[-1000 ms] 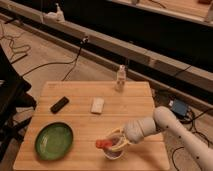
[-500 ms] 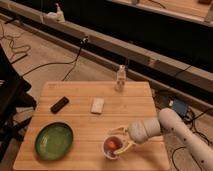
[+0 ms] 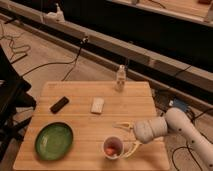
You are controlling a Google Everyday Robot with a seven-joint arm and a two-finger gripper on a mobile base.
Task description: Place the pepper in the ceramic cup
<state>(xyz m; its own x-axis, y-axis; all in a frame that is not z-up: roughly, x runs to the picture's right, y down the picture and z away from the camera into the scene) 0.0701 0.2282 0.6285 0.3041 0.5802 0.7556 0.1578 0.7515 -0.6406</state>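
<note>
The small white ceramic cup [image 3: 114,146] stands near the front edge of the wooden table [image 3: 85,120], right of centre. The red-orange pepper [image 3: 110,150] lies inside it, showing through the open top. My gripper [image 3: 124,138] is just to the right of the cup and is open. One pale finger [image 3: 122,125] reaches out behind the cup, and the other curves along the cup's right side. I cannot tell whether that finger touches the cup. Nothing is held between them.
A green round plate [image 3: 54,141] sits at the front left. A black flat object [image 3: 59,104] and a white block [image 3: 97,105] lie mid-table. A small clear bottle [image 3: 120,78] stands at the back edge. Cables run over the floor behind.
One second ago the pepper was held at the cup's rim. It now rests inside the cup, and the gripper has opened and drawn slightly to the right.
</note>
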